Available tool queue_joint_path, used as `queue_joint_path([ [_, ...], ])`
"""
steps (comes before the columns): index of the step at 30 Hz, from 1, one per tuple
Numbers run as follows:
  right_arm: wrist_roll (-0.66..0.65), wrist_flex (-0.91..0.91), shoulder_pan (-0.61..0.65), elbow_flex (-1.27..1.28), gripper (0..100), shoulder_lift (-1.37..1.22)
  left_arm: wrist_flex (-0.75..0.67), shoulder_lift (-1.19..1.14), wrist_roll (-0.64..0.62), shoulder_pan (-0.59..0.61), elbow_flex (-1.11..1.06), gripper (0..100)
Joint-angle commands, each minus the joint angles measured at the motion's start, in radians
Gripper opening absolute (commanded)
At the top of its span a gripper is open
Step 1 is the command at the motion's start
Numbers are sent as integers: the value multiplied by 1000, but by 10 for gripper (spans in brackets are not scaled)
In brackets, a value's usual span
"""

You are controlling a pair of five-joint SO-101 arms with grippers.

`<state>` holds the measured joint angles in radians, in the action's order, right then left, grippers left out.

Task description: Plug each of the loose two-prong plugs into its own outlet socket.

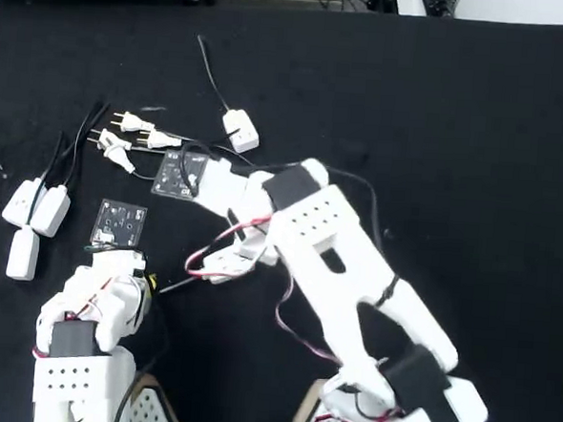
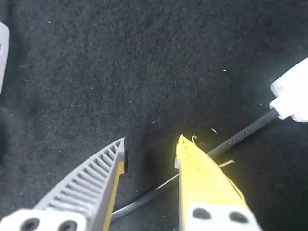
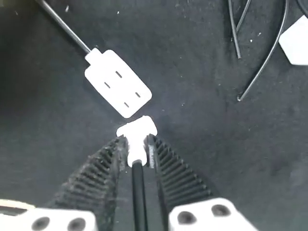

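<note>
My right gripper (image 3: 136,144) is shut on a white two-prong plug (image 3: 136,134) whose black cord runs back between the fingers. The plug's front end lies just short of a white outlet socket (image 3: 118,84), apart from it. That socket (image 1: 241,129) lies near the table's middle, with the right arm (image 1: 309,222) stretched toward it. Three loose white plugs (image 1: 132,122) (image 1: 162,139) (image 1: 115,150) lie up and to the left of it. My left gripper (image 2: 151,143) is open over the black cloth, and a black cord (image 2: 240,134) passes under its yellow finger.
Three white outlet blocks (image 1: 22,201) (image 1: 50,210) (image 1: 23,253) lie at the left edge with black cords leading up. The left arm (image 1: 94,305) sits at the bottom left. A white block (image 2: 293,96) ends the cord by the left gripper. Thin black cords (image 3: 260,57) cross beyond the socket.
</note>
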<state>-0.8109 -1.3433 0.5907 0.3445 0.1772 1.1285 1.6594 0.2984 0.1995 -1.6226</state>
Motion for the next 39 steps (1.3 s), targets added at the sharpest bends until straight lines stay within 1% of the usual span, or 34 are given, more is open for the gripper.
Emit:
queue_joint_path([
  [1,-58,0,-18,-77,10,-19,-14,3,3,12,5,183],
  [6,-52,31,-11,-97,10,-31,-14,0,3,21,7,181],
  [8,-52,31,5,-91,10,-31,-14,5,-8,87,21,181],
  [11,-52,32,18,-76,10,-33,-17,5,-84,191,54,181],
  [13,-58,32,25,-74,10,-33,-21,2,-103,214,62,181],
  [16,-71,32,25,-76,10,-35,-18,5,-103,211,59,181],
  [18,-110,31,25,-73,10,-35,-20,5,-103,211,59,181],
  [21,-133,26,31,-74,10,-35,-17,6,-103,211,58,182],
  [29,-129,31,112,-76,10,-64,-15,8,-107,217,62,181],
  [34,-132,25,91,-79,10,-136,-15,8,-106,217,62,181],
  [39,-133,25,68,-107,10,-151,-15,8,-103,217,61,181],
])
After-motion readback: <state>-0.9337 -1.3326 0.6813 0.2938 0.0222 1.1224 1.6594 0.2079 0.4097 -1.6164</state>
